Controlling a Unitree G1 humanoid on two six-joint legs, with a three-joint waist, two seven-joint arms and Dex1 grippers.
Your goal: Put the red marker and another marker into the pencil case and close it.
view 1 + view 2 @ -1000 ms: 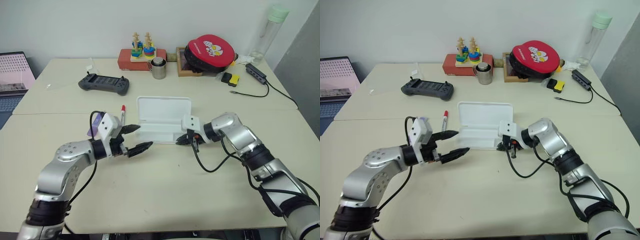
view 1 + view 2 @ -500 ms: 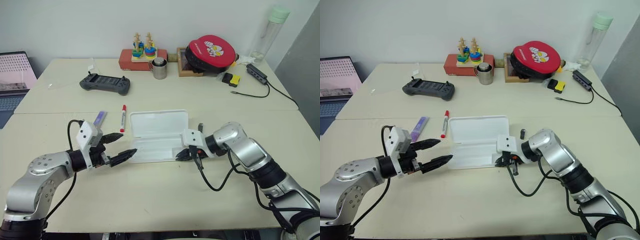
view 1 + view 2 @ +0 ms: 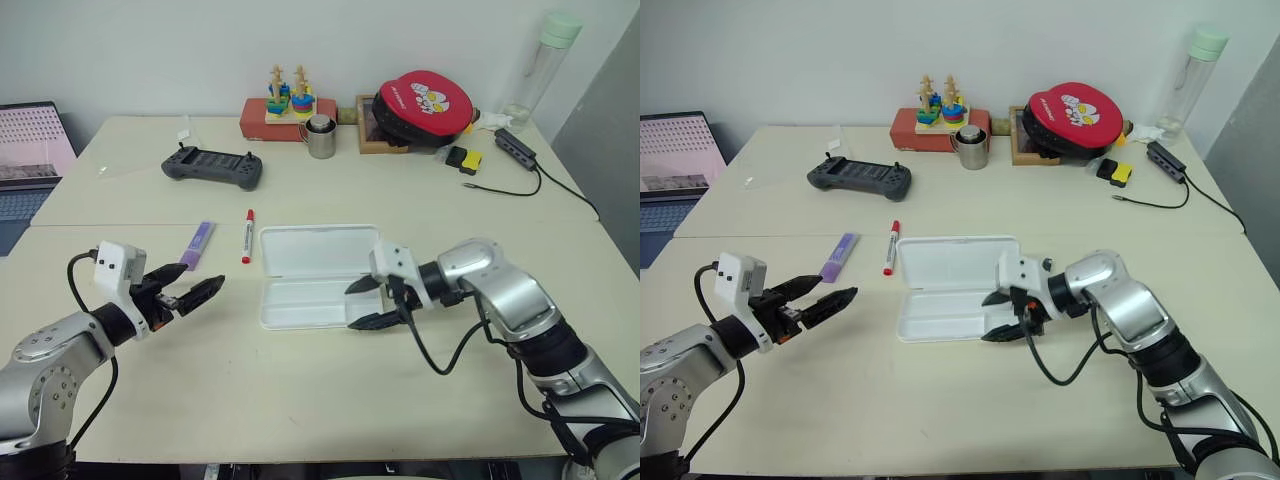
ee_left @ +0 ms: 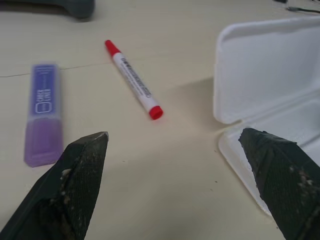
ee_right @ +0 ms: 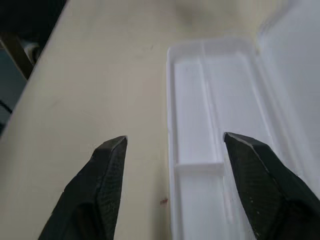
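The pencil case (image 3: 318, 276) lies open near the centre of the frame on the worktop (image 3: 300, 390), lid flat behind the tray. The red marker (image 3: 246, 235) lies just left of the lid, and the purple marker (image 3: 197, 245) lies further left, apart from it; both rest on the worktop outside the case. The left end effector (image 3: 192, 291), at lower left, has its fingers spread and holds nothing. The right end effector (image 3: 365, 303), at the case's right end, also stands with fingers parted and empty
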